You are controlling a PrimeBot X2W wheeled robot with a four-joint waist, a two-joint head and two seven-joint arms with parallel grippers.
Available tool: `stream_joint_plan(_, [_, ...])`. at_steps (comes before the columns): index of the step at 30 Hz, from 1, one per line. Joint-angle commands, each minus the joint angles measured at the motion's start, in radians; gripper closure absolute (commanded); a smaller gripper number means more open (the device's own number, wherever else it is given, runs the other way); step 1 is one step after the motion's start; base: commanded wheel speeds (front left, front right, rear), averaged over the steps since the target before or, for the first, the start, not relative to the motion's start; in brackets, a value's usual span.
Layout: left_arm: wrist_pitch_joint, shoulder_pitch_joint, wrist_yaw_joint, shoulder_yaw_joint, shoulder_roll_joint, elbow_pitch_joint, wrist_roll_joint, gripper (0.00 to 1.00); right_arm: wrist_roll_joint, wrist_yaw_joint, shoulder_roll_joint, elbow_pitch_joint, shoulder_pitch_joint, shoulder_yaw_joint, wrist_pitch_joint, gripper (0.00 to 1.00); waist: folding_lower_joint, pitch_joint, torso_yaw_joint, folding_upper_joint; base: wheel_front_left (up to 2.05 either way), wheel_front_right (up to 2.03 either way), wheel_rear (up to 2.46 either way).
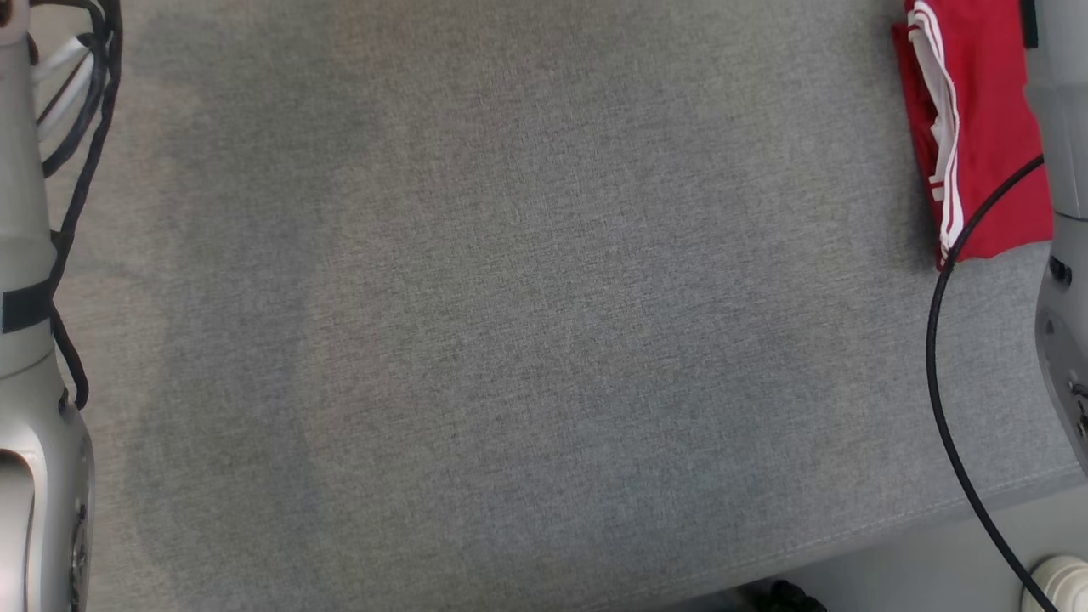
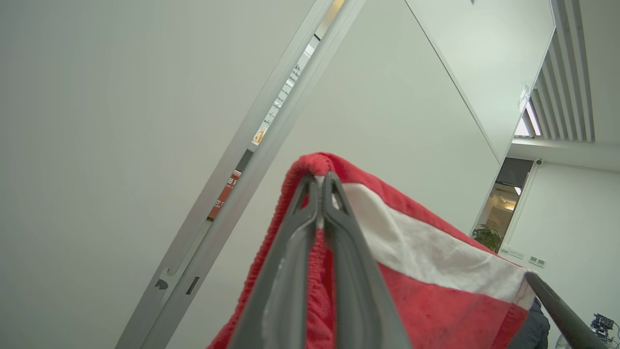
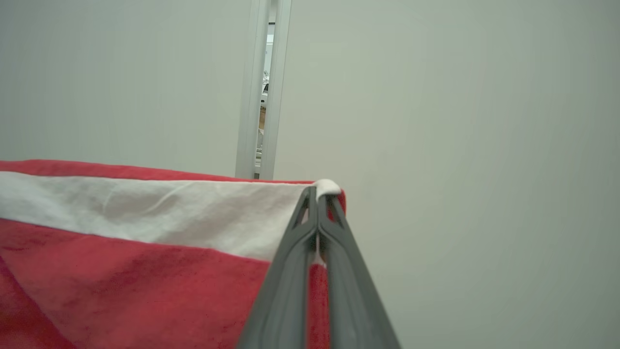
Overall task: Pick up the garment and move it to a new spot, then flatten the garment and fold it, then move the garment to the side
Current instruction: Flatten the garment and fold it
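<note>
Two claws are clamping one red white-banded garment point(image 3: 145, 271), held up before pale walls: left claw point(image 2: 320, 182) gripping one top corner, right claw point(image 3: 317, 194) the other. One red-white folded cloth point(image 1: 994, 127) is lying at 1 o'clock on the grey desk point(image 1: 510, 340).

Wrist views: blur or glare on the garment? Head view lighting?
Left wrist view: garment sharp, ceiling light blown out. Right wrist view: even light, no glare. Head view: patchy shading on the grey surface, no hard shadows.
</note>
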Motion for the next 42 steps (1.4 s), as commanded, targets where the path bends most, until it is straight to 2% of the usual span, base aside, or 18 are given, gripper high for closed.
stream_joint_plan(1, [-0.016,-0.005,-0.007,0.007,0.009,-0.004,-0.005,1.00,-0.032,0.000,-0.010,-0.007,-0.001,0.010,-0.013,1.00,-0.0002,0.052,-0.014,-0.0001,0.00,0.00,0.00])
stream_joint_plan(5, [-0.043,0.078,-0.015,-0.003,0.001,-0.007,-0.028,1.00,-0.047,0.000,-0.028,-0.014,0.069,0.062,-0.024,1.00,-0.0002,0.046,0.009,-0.0001,0.00,0.00,0.00])
stream_joint_plan(10, [-0.059,0.251,-0.018,-0.074,-0.002,-0.043,-0.053,1.00,0.029,0.000,-0.085,-0.043,0.225,0.174,-0.012,1.00,-0.0002,0.001,0.036,-0.0001,0.00,0.00,0.00])
stream_joint_plan(13, [-0.065,0.404,-0.018,-0.122,0.007,-0.071,-0.075,1.00,0.133,0.000,-0.152,-0.131,0.359,0.256,0.015,1.00,-0.0002,-0.046,0.048,-0.0001,0.00,0.00,0.00])
stream_joint_plan(16, [-0.067,0.555,-0.018,-0.153,0.016,-0.105,-0.085,1.00,0.224,-0.001,-0.223,-0.230,0.506,0.282,0.061,1.00,-0.0002,-0.101,0.049,-0.0001,0.00,0.00,0.00])
stream_joint_plan(21, [-0.067,0.819,-0.018,-0.161,0.048,-0.187,-0.055,1.00,0.301,-0.001,-0.355,-0.418,0.776,0.274,0.168,1.00,-0.0002,-0.196,0.053,-0.0001,0.00,0.00,0.00])
stream_joint_plan(22, [-0.067,0.858,-0.018,-0.158,0.035,-0.205,-0.055,1.00,0.310,-0.001,-0.374,-0.447,0.833,0.264,0.184,1.00,-0.0002,-0.213,0.061,-0.0001,0.00,0.00,0.00])
stream_joint_plan(25, [-0.066,0.991,-0.018,-0.190,0.047,-0.248,-0.007,1.00,0.339,0.000,-0.411,-0.560,1.031,0.222,0.243,1.00,-0.0002,-0.264,0.079,-0.0001,0.00,0.00,0.00])
stream_joint_plan(29, [-0.066,1.122,-0.018,-0.225,0.054,-0.283,0.026,1.00,0.389,-0.001,-0.416,-0.689,1.266,0.192,0.331,1.00,-0.0002,-0.317,0.091,-0.0001,0.00,0.00,0.00])
stream_joint_plan(34, [-0.066,1.273,-0.011,-0.258,0.071,-0.315,0.025,1.00,0.416,0.000,-0.369,-0.779,1.492,0.115,0.454,1.00,-0.0002,-0.368,0.105,-0.0001,0.00,0.00,0.00])
stream_joint_plan(42, [-0.030,1.468,0.054,-0.282,0.124,-0.408,0.016,1.00,0.426,0.000,-0.303,-0.931,1.708,-0.036,0.733,1.00,-0.0002,-0.396,0.115,-0.0001,0.00,0.00,0.00])
